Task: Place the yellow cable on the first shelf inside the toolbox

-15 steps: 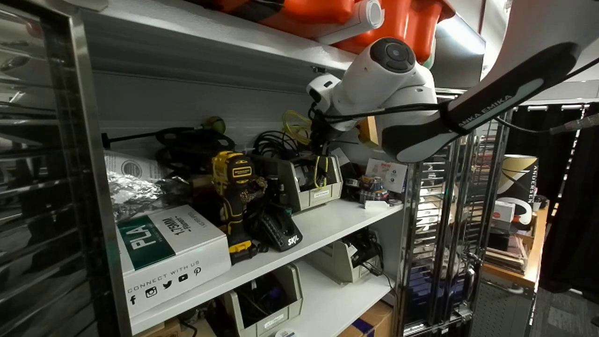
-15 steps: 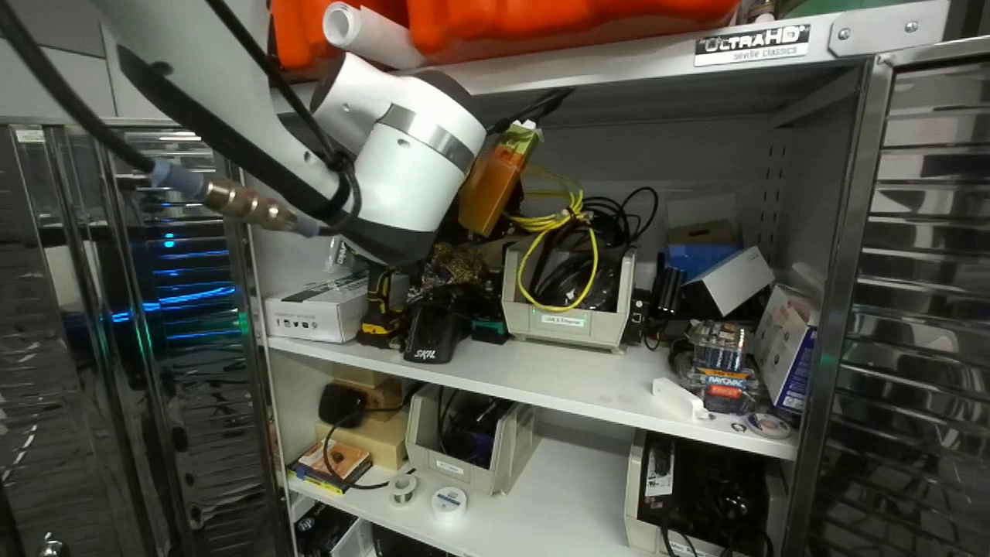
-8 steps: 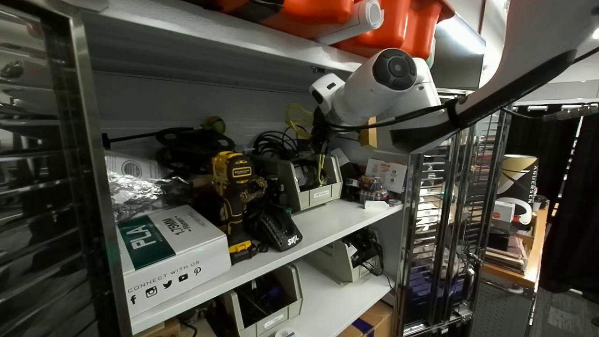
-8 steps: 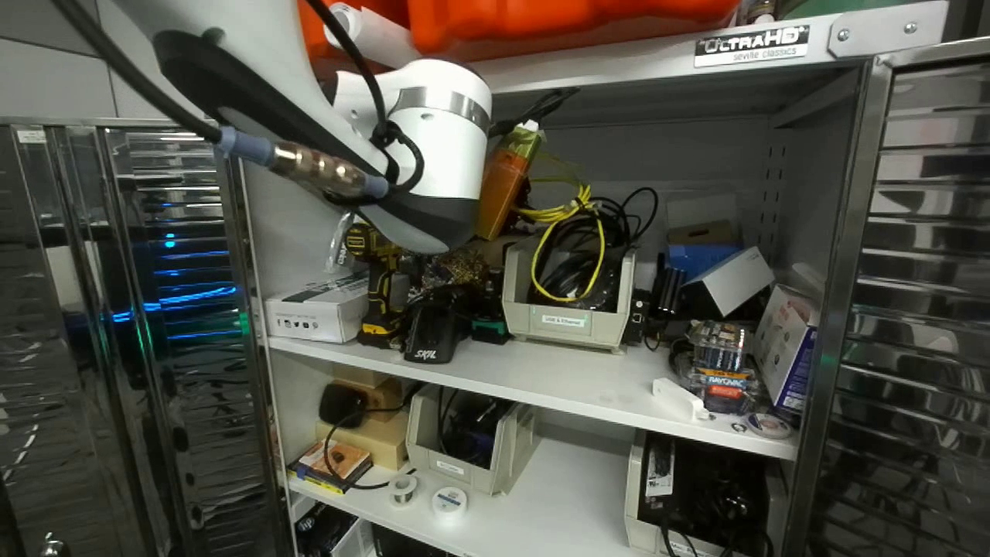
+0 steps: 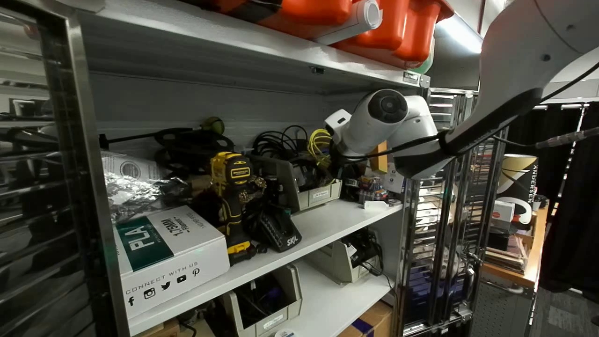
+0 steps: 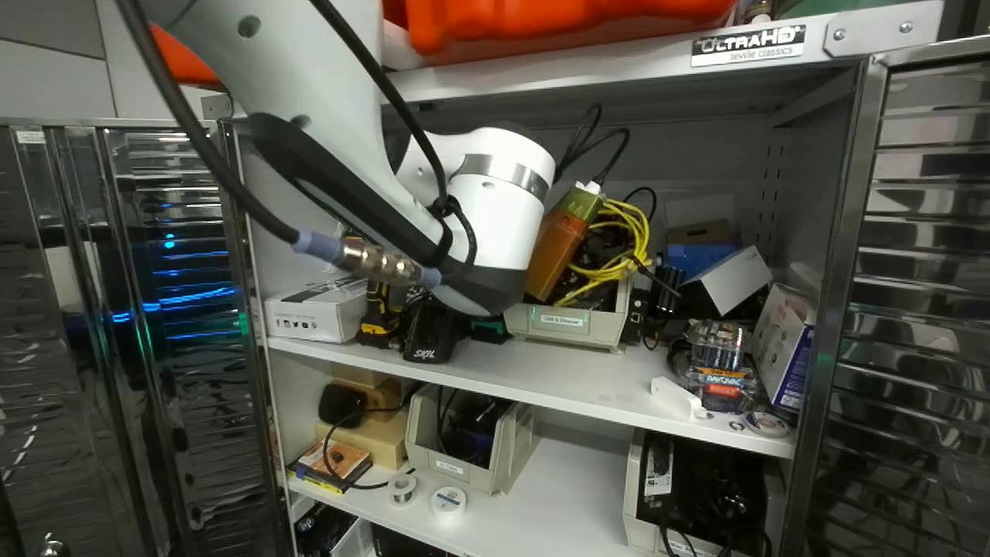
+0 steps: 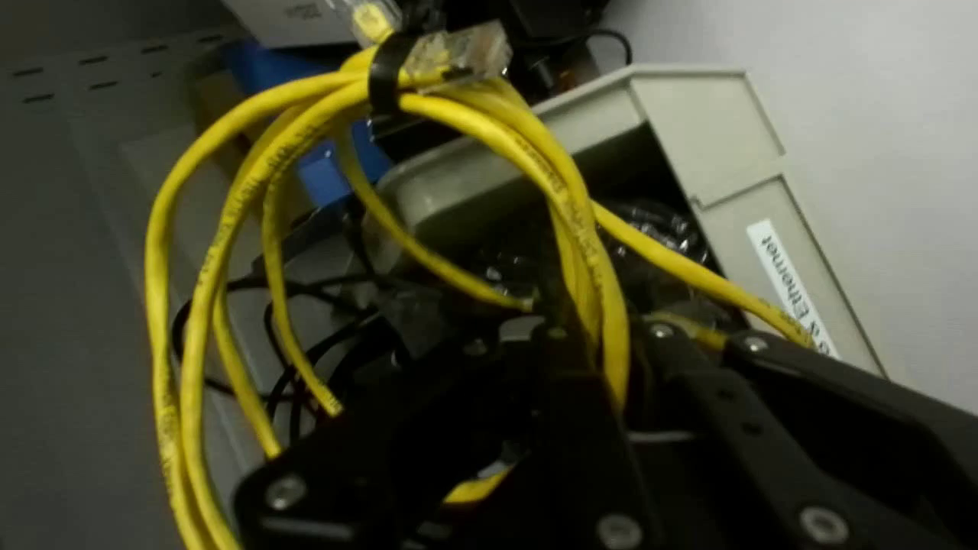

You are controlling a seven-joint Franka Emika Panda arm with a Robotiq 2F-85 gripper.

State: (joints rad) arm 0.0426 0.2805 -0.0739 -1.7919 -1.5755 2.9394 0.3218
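Grasp done, placing left to do.
Your claw [image 7: 607, 347] is clamped around strands of the yellow cable [image 7: 573, 206], its coil at the mouth of the grey toolbox [image 6: 603, 329]; lowering it in and letting go appear to remain.

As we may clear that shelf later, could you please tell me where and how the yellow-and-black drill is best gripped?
I'd grip the drill by its handle, narrower than the head above and the foot below, coming in roughly level from the open front of the shelf. It stands upright, with the PLA box and SKIL unit close on either side.
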